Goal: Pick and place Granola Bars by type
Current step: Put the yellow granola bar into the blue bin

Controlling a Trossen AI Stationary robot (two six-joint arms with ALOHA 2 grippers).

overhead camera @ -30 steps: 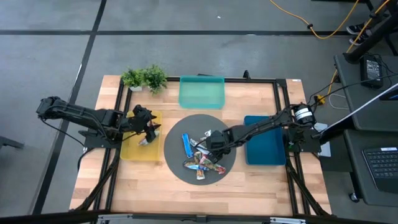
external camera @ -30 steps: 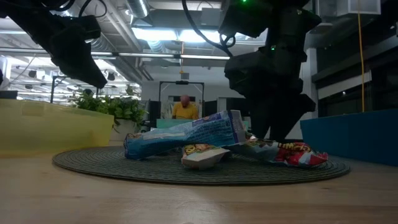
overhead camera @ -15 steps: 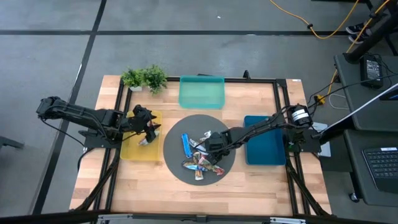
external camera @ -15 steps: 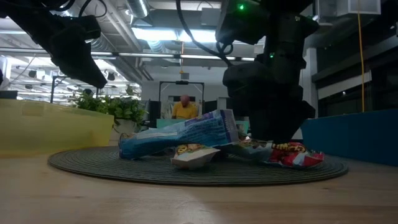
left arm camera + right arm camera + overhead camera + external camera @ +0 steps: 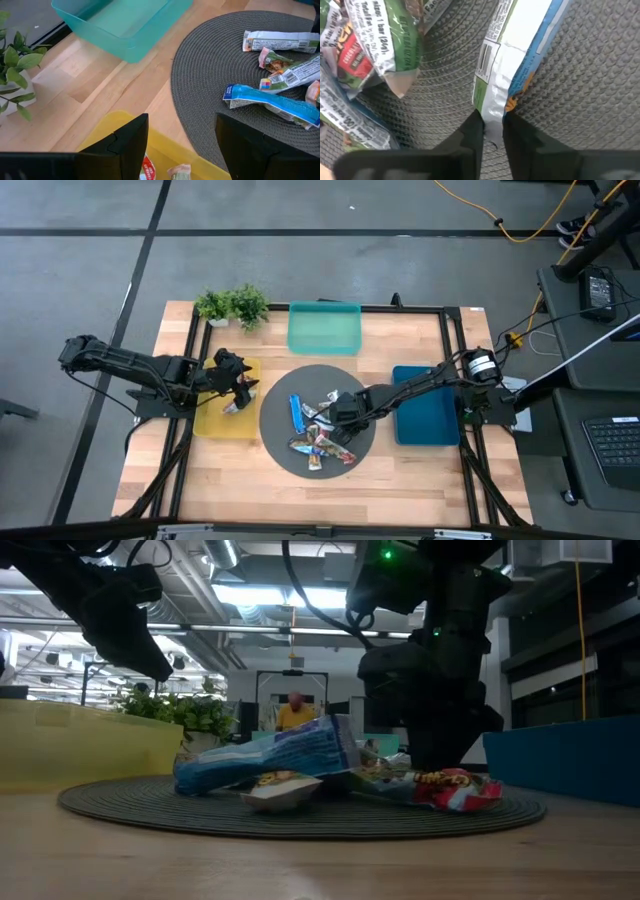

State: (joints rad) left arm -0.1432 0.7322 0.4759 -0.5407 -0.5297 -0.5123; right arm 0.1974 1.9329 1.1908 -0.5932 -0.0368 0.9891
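Your right gripper (image 5: pixel 492 131) sits low on the round grey mat (image 5: pixel 275 430), at the right edge of the granola bar pile (image 5: pixel 318 430). Its two dark fingers (image 5: pixel 470 137) are pinched together on the crimped end of a white-and-blue wrapped bar (image 5: pixel 512 60), which lies flat on the mat weave. A green-and-red bar (image 5: pixel 380 42) lies just beside it, touching other wrappers.

Your left gripper (image 5: pixel 238 385) hovers above the yellow tray (image 5: pixel 212 425), fingers spread apart and holding nothing. From its wrist camera you can see a red-printed bar (image 5: pixel 146 167) and a paler one (image 5: pixel 179 171) lying in that tray.

The remaining bars rest heaped at the centre of the mat: a long blue bar (image 5: pixel 265 758) lies tilted across the top, a red multicoloured one (image 5: pixel 450 788) at the pile's right side in the low view.

The teal tray (image 5: pixel 324 328) stands at the far edge, the dark-blue tray (image 5: pixel 425 405) to the right, beneath your right arm. Potted plants (image 5: pixel 232 306) occupy the far left corner. A person (image 5: pixel 294 712) shows in the room behind.
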